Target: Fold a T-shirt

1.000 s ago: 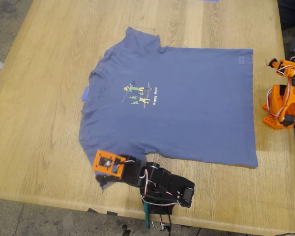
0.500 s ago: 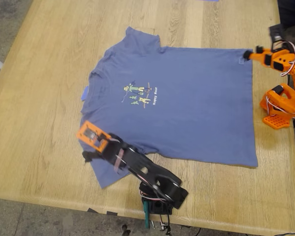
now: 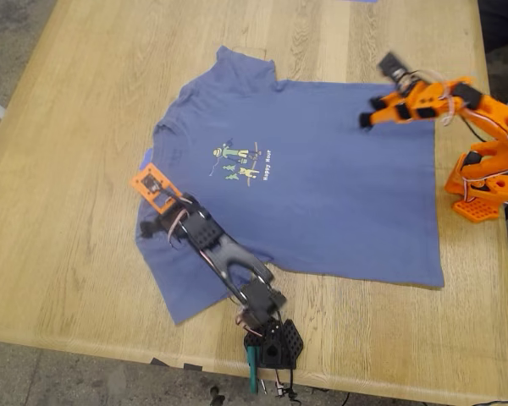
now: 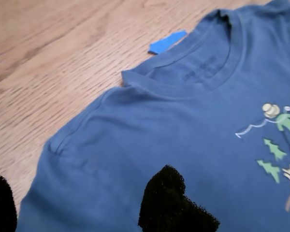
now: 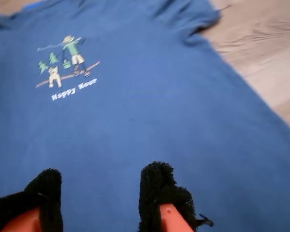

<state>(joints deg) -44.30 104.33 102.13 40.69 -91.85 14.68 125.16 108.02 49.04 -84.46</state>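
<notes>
You see the slate-blue short-sleeved cloth T-shirt (image 3: 296,182) lying flat on the light wooden table (image 3: 59,211), with my first gripper (image 3: 152,227) open and empty above its shoulder and my second gripper (image 3: 374,114) open, apparently empty, near its hem.

**Colours on the table**

The T-shirt (image 3: 322,194) is slate blue, with a small chest print (image 3: 242,162) in green, yellow and cream and pale lettering beside it. A bright blue tag (image 4: 167,41) lies at the collar. The table (image 3: 59,194) is pale wood with visible grain. My first gripper (image 3: 157,227) has black fingers under an orange block; my second gripper (image 3: 379,95) is orange with black fuzzy pads (image 5: 157,186).
</notes>
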